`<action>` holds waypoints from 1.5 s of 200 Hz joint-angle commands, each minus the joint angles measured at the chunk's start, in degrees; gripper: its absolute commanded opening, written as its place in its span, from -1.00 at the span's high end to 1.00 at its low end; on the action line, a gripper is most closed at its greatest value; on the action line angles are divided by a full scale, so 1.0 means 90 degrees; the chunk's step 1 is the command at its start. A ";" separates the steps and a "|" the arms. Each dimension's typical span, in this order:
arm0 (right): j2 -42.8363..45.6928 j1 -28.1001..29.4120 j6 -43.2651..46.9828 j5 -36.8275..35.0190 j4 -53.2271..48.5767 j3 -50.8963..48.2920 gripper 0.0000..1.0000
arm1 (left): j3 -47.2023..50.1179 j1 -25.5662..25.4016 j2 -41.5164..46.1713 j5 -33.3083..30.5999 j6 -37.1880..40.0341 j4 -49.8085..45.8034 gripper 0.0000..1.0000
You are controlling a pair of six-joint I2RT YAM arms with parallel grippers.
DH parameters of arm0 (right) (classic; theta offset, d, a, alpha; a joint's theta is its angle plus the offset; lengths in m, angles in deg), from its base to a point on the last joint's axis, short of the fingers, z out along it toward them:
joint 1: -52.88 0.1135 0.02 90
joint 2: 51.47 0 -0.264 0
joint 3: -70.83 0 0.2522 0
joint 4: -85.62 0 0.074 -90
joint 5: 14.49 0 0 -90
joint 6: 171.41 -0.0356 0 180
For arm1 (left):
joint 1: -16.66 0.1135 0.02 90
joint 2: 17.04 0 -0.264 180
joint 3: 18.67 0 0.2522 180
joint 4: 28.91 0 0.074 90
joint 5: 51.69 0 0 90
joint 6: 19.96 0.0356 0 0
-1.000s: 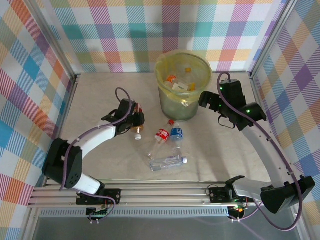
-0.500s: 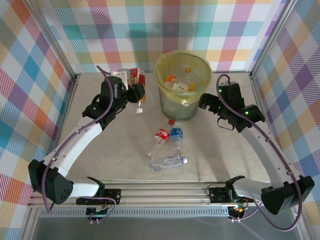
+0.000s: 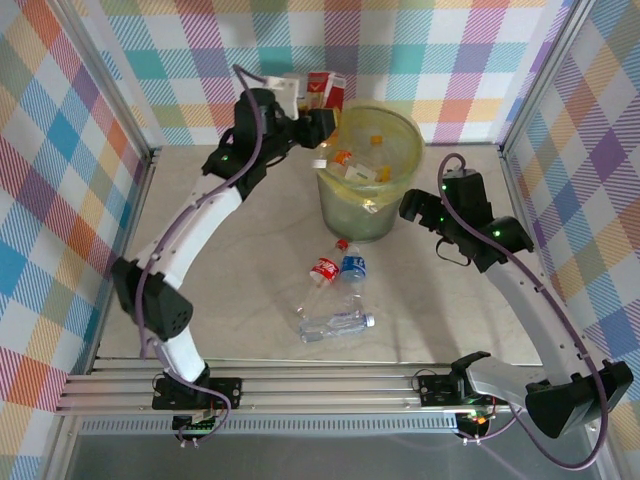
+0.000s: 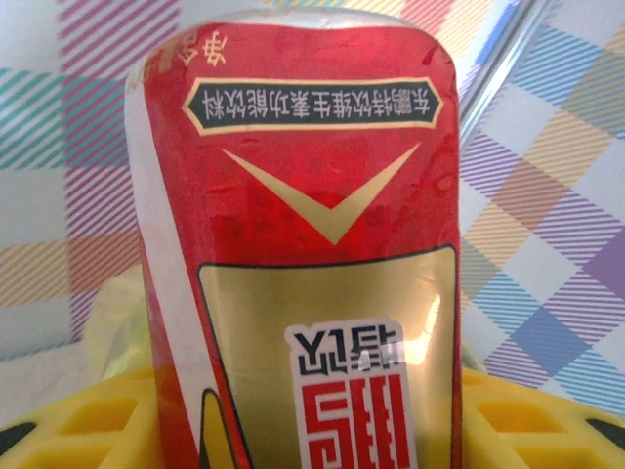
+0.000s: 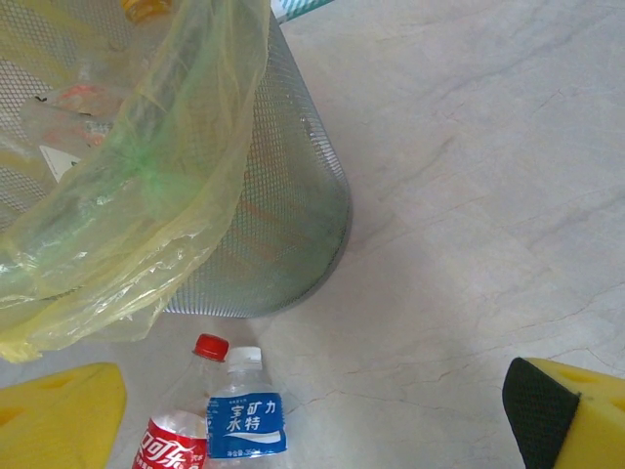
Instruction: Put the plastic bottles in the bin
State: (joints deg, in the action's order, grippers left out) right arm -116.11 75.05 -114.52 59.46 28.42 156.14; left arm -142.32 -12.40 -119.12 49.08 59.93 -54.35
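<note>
Bin (image 3: pixel 365 218), mesh with a yellow bag, is our landmark. Left gripper (image 3: pixel 318 122) hangs at its far-left rim, clamped on red-labelled bottle (image 4: pixel 312 274), whose long axis runs across the fingers; bin's mouth lies just right. Right gripper (image 3: pixel 408 207) sits beside bin's right wall, jaws wide, empty. Loose bottles (image 3: pixel 335 323) lie before bin.

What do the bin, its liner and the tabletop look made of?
Bin: looks like grey-green metal mesh, fine perforations visible.
Liner: thin translucent yellow plastic film, crinkled and glossy.
Tabletop: pale stone-look surface with faint veins, matte; could be laminate.
</note>
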 commanded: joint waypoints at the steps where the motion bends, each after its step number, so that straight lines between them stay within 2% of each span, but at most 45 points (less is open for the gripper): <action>1: 0.0136 0.0037 -0.0129 -0.0101 0.0104 -0.0097 -0.99 | -0.1093 -0.0110 -0.0642 0.0499 0.0458 -0.0322 0.09; 35: 0.0231 0.0035 -0.0170 -0.0113 0.0108 -0.0166 -0.99 | -0.2907 -0.0150 -0.1926 0.0827 0.0832 -0.1337 0.09; 59: 0.0307 0.0036 -0.0184 -0.0173 0.0096 -0.0186 -0.99 | -0.3802 -0.0160 -0.2588 0.0905 0.0982 -0.1928 0.07; 113: 0.0390 0.0031 -0.0212 -0.0200 -0.0025 -0.0196 -0.99 | -0.3933 -0.0160 -0.2932 0.0594 0.1283 -0.2326 0.04; 141: 0.0450 0.0034 -0.0244 -0.0193 -0.0113 -0.0230 -0.99 | -0.3933 -0.0160 -0.3020 0.0713 0.1381 -0.2518 0.01; 220: 0.0424 0.0036 -0.0251 -0.0230 -0.0163 -0.0245 -0.99 | -0.3933 -0.0179 -0.3169 0.0855 0.1504 -0.2719 -0.44; 273: 0.0415 0.0036 -0.0194 -0.0208 -0.0198 -0.0215 -0.99 | -0.3933 -0.0209 -0.3034 0.0777 0.1508 -0.2602 -0.90; 300: 0.0413 0.0036 -0.0197 -0.0208 -0.0209 -0.0225 -0.99 | -0.3952 -0.0228 -0.2894 0.0747 0.1482 -0.2518 -1.00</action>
State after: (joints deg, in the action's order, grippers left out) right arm -112.55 75.05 -116.16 58.12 27.20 154.26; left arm -175.63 -13.71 -147.52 55.76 72.96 -78.52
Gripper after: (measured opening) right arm 0.996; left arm 0.992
